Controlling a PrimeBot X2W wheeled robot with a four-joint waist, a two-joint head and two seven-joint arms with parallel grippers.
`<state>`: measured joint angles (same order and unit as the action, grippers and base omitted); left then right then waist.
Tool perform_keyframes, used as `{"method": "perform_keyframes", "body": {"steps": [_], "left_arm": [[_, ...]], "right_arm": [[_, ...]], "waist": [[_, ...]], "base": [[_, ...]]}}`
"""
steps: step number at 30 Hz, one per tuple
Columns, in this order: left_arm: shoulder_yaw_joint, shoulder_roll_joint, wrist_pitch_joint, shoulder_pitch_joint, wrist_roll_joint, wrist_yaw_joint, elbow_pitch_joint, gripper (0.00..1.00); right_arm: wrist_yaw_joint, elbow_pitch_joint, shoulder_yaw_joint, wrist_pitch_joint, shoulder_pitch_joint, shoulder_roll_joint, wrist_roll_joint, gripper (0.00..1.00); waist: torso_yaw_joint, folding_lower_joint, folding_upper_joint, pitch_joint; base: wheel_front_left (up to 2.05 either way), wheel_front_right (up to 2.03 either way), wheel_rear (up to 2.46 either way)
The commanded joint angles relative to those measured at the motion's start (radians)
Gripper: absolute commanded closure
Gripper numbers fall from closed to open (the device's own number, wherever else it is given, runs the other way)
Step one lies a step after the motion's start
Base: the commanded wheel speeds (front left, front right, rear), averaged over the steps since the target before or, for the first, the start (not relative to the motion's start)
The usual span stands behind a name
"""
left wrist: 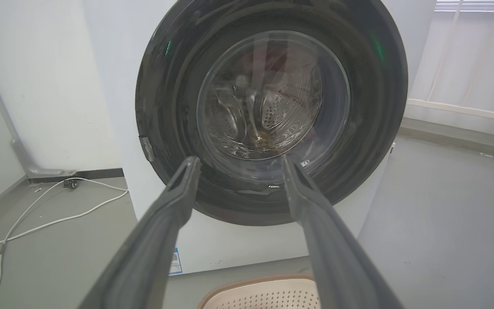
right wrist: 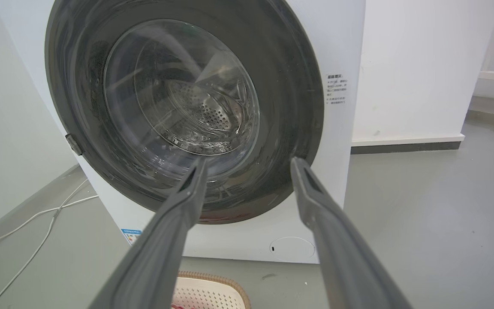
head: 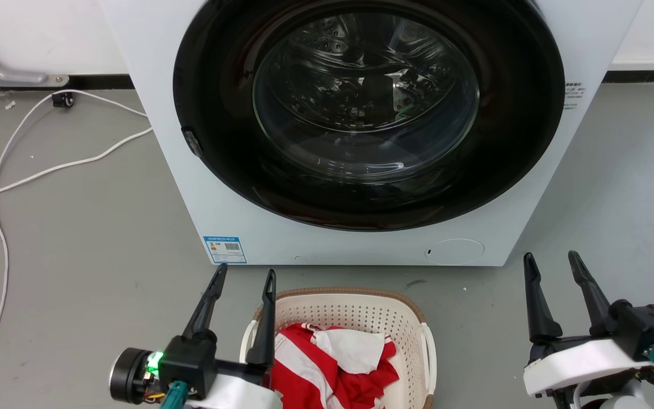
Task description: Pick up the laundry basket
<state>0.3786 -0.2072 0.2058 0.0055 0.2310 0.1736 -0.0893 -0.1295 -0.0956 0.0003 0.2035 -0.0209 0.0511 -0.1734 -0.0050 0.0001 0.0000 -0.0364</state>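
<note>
The laundry basket sits on the floor just before the washing machine, with red-and-white cloth inside. The left pincer gapes empty beside its left rim, and the right pincer gapes empty well apart to the right. I judge nothing done: gripping the 2 handles and lifting are left.
</note>
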Motion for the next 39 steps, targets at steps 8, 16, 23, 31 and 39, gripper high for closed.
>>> {"method": "perform_keyframes", "body": {"steps": [8, 16, 23, 31, 39], "left_arm": [[0.003, 0.014, 0.022, 0.012, -0.007, -0.04, 0.019, 0.0], [-0.113, 0.092, 0.039, 0.061, 0.003, -0.14, 0.063, 0.0], [-0.181, 0.13, 0.049, 0.077, -0.091, -0.208, 0.095, 0.0], [-0.201, 0.147, 0.062, 0.083, -0.169, -0.224, 0.098, 0.0], [-0.215, 0.154, 0.06, 0.085, -0.174, -0.24, 0.103, 0.0]], "right_arm": [[-0.001, -0.015, 0.008, 0.024, 0.011, -0.001, 0.057, 0.0], [-0.001, -0.052, 0.007, 0.039, 0.013, -0.001, 0.004, 0.0], [-0.001, -0.072, 0.007, 0.053, 0.012, -0.001, 0.032, 0.0], [-0.001, -0.077, 0.009, 0.062, 0.003, -0.001, 0.067, 0.0], [-0.001, -0.074, 0.01, 0.062, 0.003, -0.001, 0.041, 0.0]], "waist": [[0.001, 0.0, 0.0, 0.001], [0.002, -0.0001, 0.0, 0.003], [0.002, -0.0001, 0.0, -0.001], [0.001, -0.0001, 0.0, -0.009], [0.002, -0.0001, 0.0, -0.007]], "base": [[0.0, 0.0, 0.0], [0.0, 0.0, 0.0], [0.0, 0.0, 0.0], [0.0, 0.0, 0.0], [0.0, 0.0, 0.0]]}}
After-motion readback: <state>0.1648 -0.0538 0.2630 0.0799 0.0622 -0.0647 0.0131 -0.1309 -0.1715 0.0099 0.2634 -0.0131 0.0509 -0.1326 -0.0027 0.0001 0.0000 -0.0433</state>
